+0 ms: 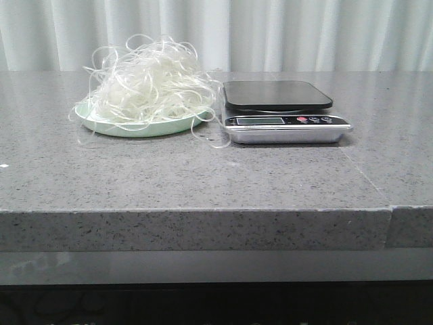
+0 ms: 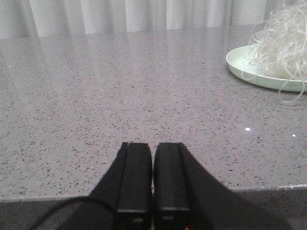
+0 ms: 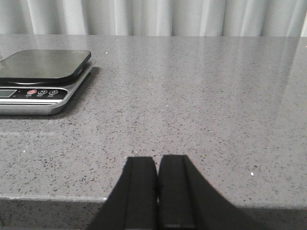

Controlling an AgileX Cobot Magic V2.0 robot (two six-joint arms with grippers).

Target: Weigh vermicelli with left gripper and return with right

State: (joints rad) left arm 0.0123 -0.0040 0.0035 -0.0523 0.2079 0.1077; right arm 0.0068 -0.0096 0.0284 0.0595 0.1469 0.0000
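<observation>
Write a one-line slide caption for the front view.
Fluffy heap of translucent white vermicelli on a pale green plate, left of an empty silver kitchen scale with black platform, on a grey speckled stone counter.

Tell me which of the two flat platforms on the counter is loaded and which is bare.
The pale green plate, left, carries the vermicelli; the scale, right, has a bare black platform.

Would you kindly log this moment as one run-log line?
vermicelli: heaped on green plate | scale: platform bare | left gripper: shut, empty | right gripper: shut, empty
</observation>
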